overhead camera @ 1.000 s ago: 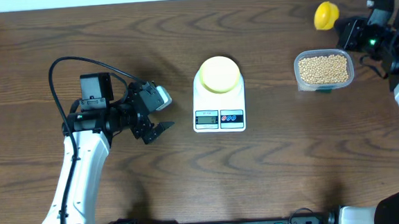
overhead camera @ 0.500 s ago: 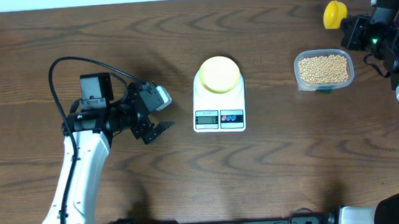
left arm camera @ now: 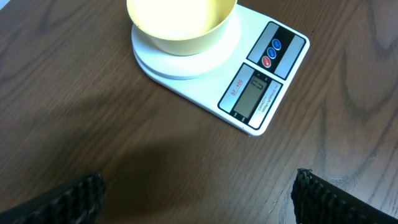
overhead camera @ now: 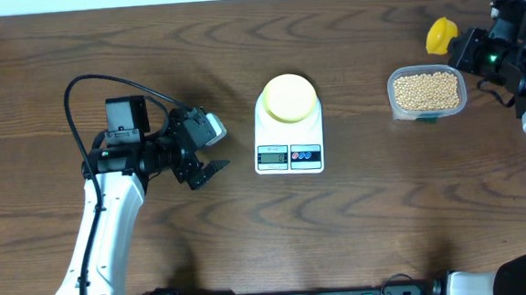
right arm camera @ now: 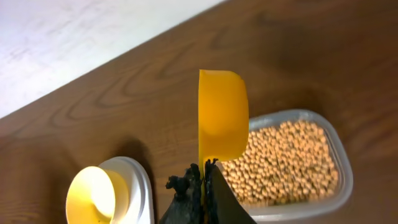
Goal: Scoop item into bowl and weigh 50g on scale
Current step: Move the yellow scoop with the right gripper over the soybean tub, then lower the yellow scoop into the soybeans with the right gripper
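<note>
My right gripper [right arm camera: 204, 177], pinching the yellow scoop [right arm camera: 221, 118] tight, hangs seemingly just beside the beans [right arm camera: 286, 162]; its cup points straight ahead.

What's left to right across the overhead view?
Left claw → scale, bowl on it → tub of beans. Skipped: the scoop in the right claw, which overlaps the tub sideways.
</note>
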